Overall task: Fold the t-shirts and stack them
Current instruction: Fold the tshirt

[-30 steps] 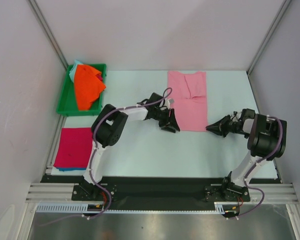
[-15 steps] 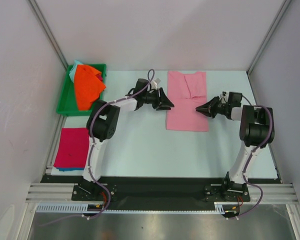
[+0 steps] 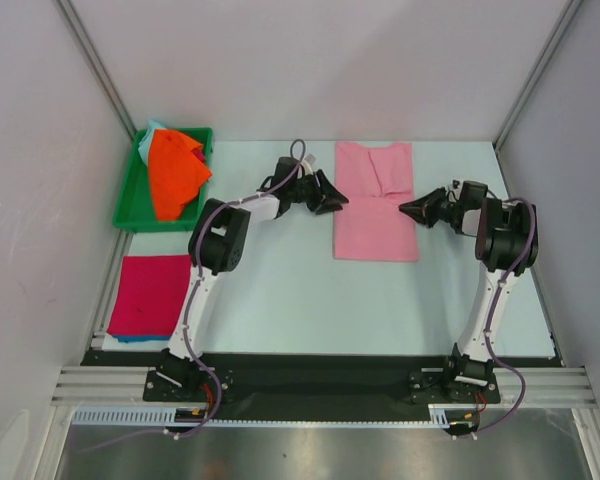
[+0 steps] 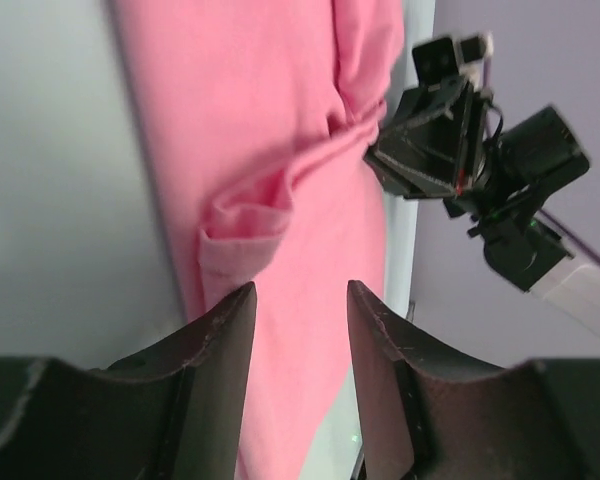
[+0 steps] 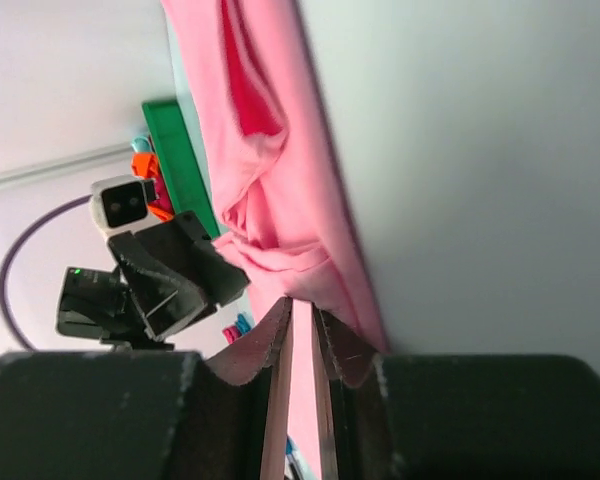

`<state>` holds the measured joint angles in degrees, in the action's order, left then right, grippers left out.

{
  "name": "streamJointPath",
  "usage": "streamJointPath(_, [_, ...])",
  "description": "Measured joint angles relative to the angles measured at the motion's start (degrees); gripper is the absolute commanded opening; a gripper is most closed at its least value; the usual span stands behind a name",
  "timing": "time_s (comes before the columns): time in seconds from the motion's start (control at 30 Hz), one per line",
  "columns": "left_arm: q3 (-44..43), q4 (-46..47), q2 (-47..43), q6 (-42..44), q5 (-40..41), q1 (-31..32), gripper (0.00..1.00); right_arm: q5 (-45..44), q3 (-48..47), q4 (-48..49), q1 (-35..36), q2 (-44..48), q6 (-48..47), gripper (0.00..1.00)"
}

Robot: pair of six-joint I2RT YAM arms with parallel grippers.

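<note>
step: a fold of the pink shirt [image 3: 375, 230] is judged to be set up; one end effector is placed at each long edge.
pink shirt place: laid flat on the counter [image 3: 280, 290], centre-far, as a narrow rectangle with no sleeve sticking out.
left end effector [image 3: 336, 203]: open, jaws well apart with nothing between them, pointed at the shirt's left edge from just beside it.
right end effector [image 3: 408, 209]: jaws nearly together with only a thin slit, tips at the right edge; whether cloth is pinched cannot be told.
how to do it: both edges should be pinched at matching height and all layers taken. The cloth should be lifted evenly, kept lightly taut between the arms and laid edge on edge.
watch: a bunched pucker [image 4: 242, 215] is seen near the left edge, and it should be smoothed or gripped whole, not half-caught.
cloth: thin, soft, matte knit; creases and a raised fold are shown near the far end; limp, likely to sag and slip.
counter: pale, smooth, hard.
other shirts: the orange shirt [image 3: 172, 175] is crumpled in the tray [image 3: 126, 195] with a teal shirt [image 3: 153, 129] peeking from under it. The magenta shirt [image 3: 148, 293] is folded square at near left.
tray: green, rigid plastic, rimmed.
</note>
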<state>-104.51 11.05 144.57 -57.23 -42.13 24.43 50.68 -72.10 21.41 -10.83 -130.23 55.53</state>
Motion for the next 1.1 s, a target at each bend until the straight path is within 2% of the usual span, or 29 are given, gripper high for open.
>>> streamJointPath(0.5, [-9.49, -1.64, 6.38, -6.32, 1.68, -2.43, 0.48, 0.7, -6.73, 3.96, -1.55, -5.68, 6.56, 0.21])
streamJointPath(0.63, [-12.02, -5.84, 6.45, -4.5, 3.32, -3.48, 0.49, -0.39, -8.04, 2.64, -2.8, -5.68, 6.93, 0.24])
streamJointPath(0.77, [-13.64, -13.27, 5.4, 1.14, 5.86, -4.72, 0.49, -1.07, -11.34, -5.03, -6.05, -5.38, 2.19, 0.27])
streamJointPath(0.9, [-5.84, -18.32, -1.75, 6.01, 8.04, -5.4, 0.51, -2.4, -12.9, -16.06, -9.4, -2.54, -5.14, 0.31])
streamJointPath(1.0, [5.46, -19.28, -11.04, 8.09, 9.44, -5.01, 0.54, -4.66, -12.22, -25.81, -10.88, 3.06, -10.64, 0.35])
streamJointPath(1.07, [15.26, -19.32, -19.41, 8.37, 10.86, -4.0, 0.57, -6.23, -8.76, -29.53, -10.64, 9.29, -13.4, 0.42])
streamJointPath(1.1, [17.27, -19.56, -21.4, 8.22, 11.08, -3.17, 0.59, -6.75, -6.97, -31.74, -10.23, 12.59, -14.45, 0.43])
